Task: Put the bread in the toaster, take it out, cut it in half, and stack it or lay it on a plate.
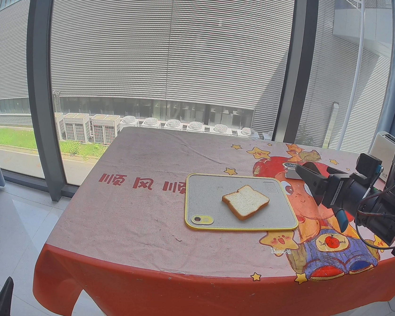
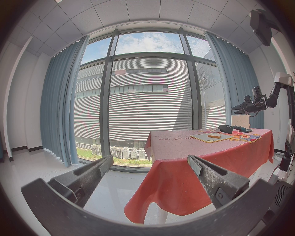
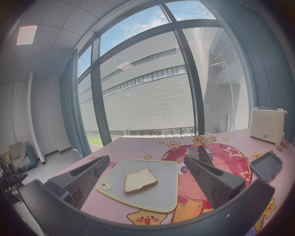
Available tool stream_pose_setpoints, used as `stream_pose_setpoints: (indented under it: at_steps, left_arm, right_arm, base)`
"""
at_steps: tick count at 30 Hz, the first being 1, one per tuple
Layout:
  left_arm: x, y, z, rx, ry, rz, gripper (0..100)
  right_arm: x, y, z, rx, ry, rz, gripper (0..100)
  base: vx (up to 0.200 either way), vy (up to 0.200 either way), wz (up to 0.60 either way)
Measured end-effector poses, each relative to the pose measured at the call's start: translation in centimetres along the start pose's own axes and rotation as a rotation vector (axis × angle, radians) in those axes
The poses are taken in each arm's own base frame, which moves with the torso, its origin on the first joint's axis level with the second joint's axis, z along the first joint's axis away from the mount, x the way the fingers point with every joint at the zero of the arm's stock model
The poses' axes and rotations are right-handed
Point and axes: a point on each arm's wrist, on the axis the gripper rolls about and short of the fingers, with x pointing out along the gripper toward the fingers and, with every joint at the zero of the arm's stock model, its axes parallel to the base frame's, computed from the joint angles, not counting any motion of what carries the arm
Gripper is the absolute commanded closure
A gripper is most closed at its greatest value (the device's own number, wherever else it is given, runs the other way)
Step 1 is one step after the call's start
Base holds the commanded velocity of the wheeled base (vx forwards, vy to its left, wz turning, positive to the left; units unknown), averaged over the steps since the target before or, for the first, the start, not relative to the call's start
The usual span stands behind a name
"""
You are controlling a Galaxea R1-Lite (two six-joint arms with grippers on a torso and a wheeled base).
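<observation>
Low at seven o'clock, off the table's near corner, the left gripper hangs with jaws spread and empty. Farther in, the bread lies flat on the cutting board mid-table, well apart from both grippers. The right gripper hovers at the bread's two o'clock, jaws wide apart and holding nothing. Beyond it, farther toward two o'clock, are the grey plate and the toaster.
</observation>
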Motion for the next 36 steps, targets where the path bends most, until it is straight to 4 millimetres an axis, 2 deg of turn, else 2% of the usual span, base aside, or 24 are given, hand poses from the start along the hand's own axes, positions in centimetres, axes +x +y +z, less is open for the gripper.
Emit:
stream_pose_setpoints:
  at_steps: [36]
  left_arm:
    - [0.00, 0.00, 0.00, 0.000, 0.000, -0.001, 0]
  right_arm:
    - [0.05, -0.04, -0.45, -0.023, 0.015, -0.005, 0]
  base:
    - [0.000, 0.000, 0.00]
